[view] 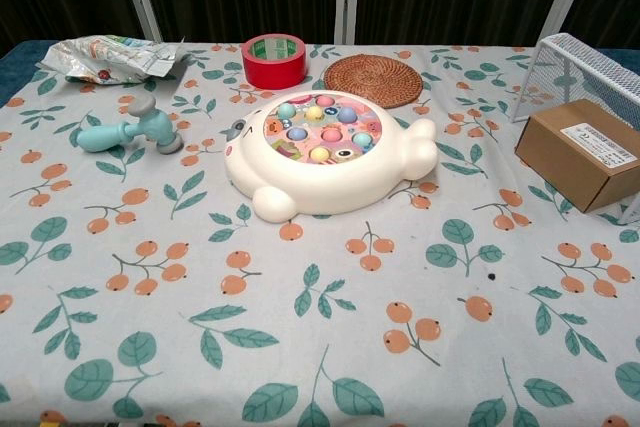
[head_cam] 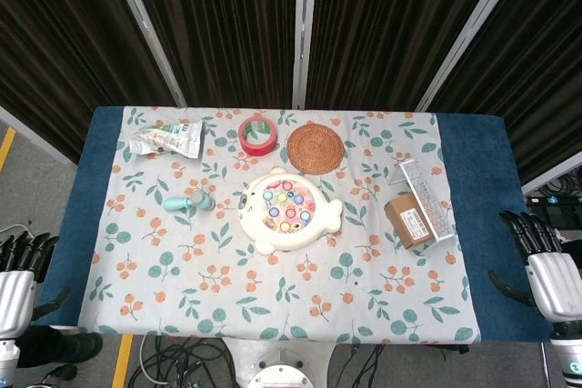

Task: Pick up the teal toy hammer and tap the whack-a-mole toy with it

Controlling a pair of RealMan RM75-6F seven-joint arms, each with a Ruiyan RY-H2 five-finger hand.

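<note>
Left hand: the left hand (head_cam: 18,265) sits at the lower left edge of the head view, off the table's left end and well apart from every object; its fingers (head_cam: 25,244) point up the frame, slightly apart, holding and touching nothing. By my reading it is parked, the task not yet begun. The chest view does not show it.
Snack packet: a crumpled packet (head_cam: 166,140) lies in the upper left of the cloth, beyond the hammer and apart from it.
Teal toy hammer: the teal toy hammer (head_cam: 189,200) lies flat on the patterned tablecloth (head_cam: 273,306), left of centre, handle toward the left edge, grey head toward the toy; in the chest view it appears at the upper left (view: 128,131). It lies nearer the left hand, likely the one to take it.
Tape roll: a red tape roll (head_cam: 257,134) stands behind the toy.
Whack-a-mole toy: the whack-a-mole toy (head_cam: 289,211) sits mid-frame, just right of the hammer with a gap between, coloured pegs facing up.
Coaster: a woven coaster (head_cam: 316,147) lies beside the tape.
Box and wire basket: a cardboard box (head_cam: 408,221) lies close against a tipped wire basket (head_cam: 426,197) at the right.
Right hand: the right hand (head_cam: 544,265) waits at the lower right edge, off the table; fingers (head_cam: 532,229) slightly apart, empty.
</note>
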